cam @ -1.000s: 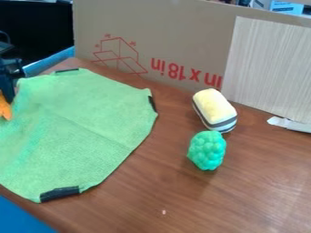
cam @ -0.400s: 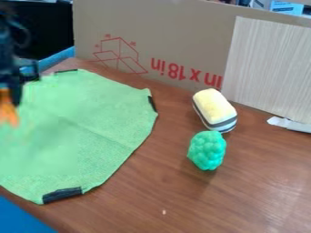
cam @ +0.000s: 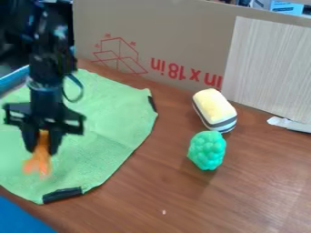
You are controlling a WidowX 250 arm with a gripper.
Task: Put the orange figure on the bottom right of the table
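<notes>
- The orange figure [cam: 39, 159] is at the left, its splayed lower end pointing down over the near-left part of the cloth. Whether it touches the cloth, I can't tell.
- The fingers [cam: 54, 143] are closed on its upper part, one on each side. The grasp looks done, and the hold seems good enough for carrying.
- The arm [cam: 46, 68] comes down from the upper left, roughly upright above the figure.
- The green cloth [cam: 103, 123] spreads beneath them, a dark strip [cam: 62, 195] at its near edge. The figure is well apart from its goal, so most of the carrying is left.
- The cardboard [cam: 176, 41] stands along the back, away from a direct path across the front.
- The green toy [cam: 207, 150] sits right of the cloth, just in front of the yellow striped toy [cam: 213, 109]. The figure should pass in front of both or well above them; swung low, it could knock the green one.
- The worktop [cam: 261, 195] at the bottom right is the goal. Placing is not yet done: the figure has to come across, be lowered there and be let go, after which the fingers can lift clear.
</notes>
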